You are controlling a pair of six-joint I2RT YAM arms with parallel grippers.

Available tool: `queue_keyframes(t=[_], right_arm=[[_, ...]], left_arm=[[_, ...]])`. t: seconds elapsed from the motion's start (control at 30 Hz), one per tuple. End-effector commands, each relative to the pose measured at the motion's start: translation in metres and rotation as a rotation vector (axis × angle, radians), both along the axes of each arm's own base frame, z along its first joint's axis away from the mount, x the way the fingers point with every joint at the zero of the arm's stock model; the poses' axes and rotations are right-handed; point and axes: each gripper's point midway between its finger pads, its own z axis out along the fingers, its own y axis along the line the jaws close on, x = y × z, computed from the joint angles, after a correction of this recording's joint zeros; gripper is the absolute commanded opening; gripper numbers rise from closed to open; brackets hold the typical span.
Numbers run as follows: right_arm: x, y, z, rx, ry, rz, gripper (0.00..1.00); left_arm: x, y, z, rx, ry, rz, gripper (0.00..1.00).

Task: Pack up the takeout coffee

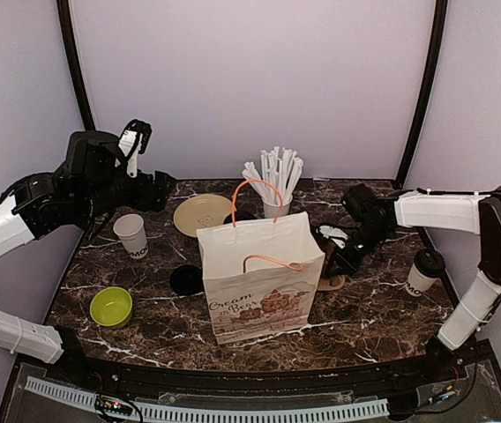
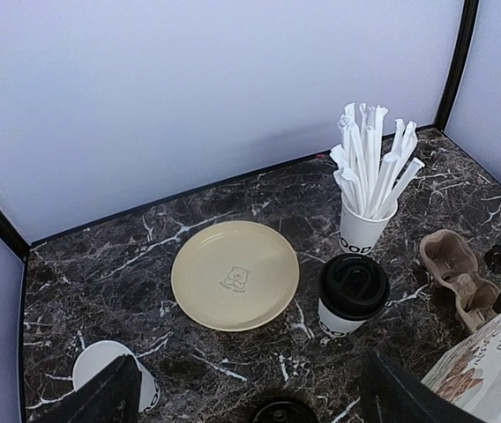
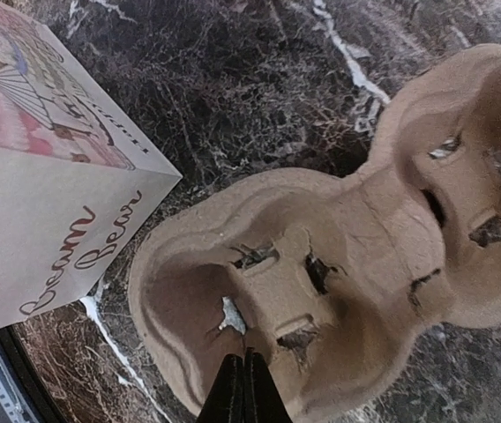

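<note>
Lidded coffee cup (image 1: 425, 270) stands upright at the table's right edge, close to the right arm's lower link and well apart from the bag. Second lidded coffee cup (image 2: 353, 295) is upright at the back of the table, just in front of the straw cup (image 2: 362, 231) and right of the beige plate (image 2: 235, 275); from the top view it is mostly hidden behind the bag. Neither cup is in the bag and neither is held.

Loose black lid (image 1: 186, 279) lies flat on the table left of the bag. Lidless white cup (image 1: 130, 234) stands upright at back left, near the plate. Green bowl (image 1: 111, 306) sits front left.

Paper bag (image 1: 259, 273) stands upright at table centre, mouth open, orange handles up. Pulp cup carrier (image 3: 339, 264) lies flat on the marble table (image 1: 383, 308) just right of the bag, with both wells unfilled.

Right gripper (image 3: 243, 388) is low over the carrier with its fingers pressed fully together, tips at the carrier's near rim. Cannot tell if any cardboard is pinched between them.

Left gripper (image 1: 134, 141) is raised high over the back-left of the table, well away from both coffees. Its fingers (image 2: 100, 397) are spread wide with nothing between them.
</note>
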Motion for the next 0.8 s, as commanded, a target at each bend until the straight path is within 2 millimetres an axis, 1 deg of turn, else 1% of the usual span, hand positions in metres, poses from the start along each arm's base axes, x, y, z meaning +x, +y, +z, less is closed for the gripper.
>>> queue_keyframes(t=[0.0,0.07,0.13,0.3,0.4,0.43,0.5,0.63,0.7,0.73,0.77], right_arm=[[0.003,0.009,-0.014,-0.010,0.015,0.014,0.00],[0.007,0.000,-0.021,-0.068,0.003,-0.007,0.00],[0.016,-0.013,-0.023,-0.136,-0.031,-0.040,0.00],[0.055,-0.064,-0.024,-0.298,-0.123,-0.197,0.00],[0.073,-0.087,-0.021,-0.349,-0.165,-0.268,0.00],[0.077,-0.089,-0.019,-0.354,-0.173,-0.279,0.00],[0.078,-0.087,-0.013,-0.334,-0.169,-0.279,0.00],[0.062,-0.067,0.001,-0.221,-0.105,-0.204,0.00],[0.052,-0.061,0.016,-0.183,-0.098,-0.142,0.00],[0.050,-0.060,0.024,-0.173,-0.114,-0.112,0.03],[0.047,-0.058,0.033,-0.160,-0.137,-0.069,0.13]], left_arm=[[-0.002,0.009,0.006,-0.023,-0.019,0.029,0.88],[-0.003,0.011,0.007,-0.024,-0.022,0.033,0.88],[-0.003,0.011,0.007,-0.023,-0.024,0.034,0.88],[0.000,0.008,0.001,-0.009,-0.020,0.027,0.88],[0.002,0.005,-0.001,0.002,-0.021,0.022,0.89],[0.002,0.005,-0.001,0.003,-0.021,0.021,0.89],[0.002,0.004,-0.003,0.006,-0.018,0.015,0.88],[0.001,0.003,-0.004,0.008,-0.012,0.011,0.89],[0.000,0.005,-0.003,0.006,-0.012,0.013,0.88],[-0.001,0.007,-0.002,0.004,-0.015,0.016,0.88],[-0.002,0.008,-0.001,0.003,-0.015,0.018,0.88]])
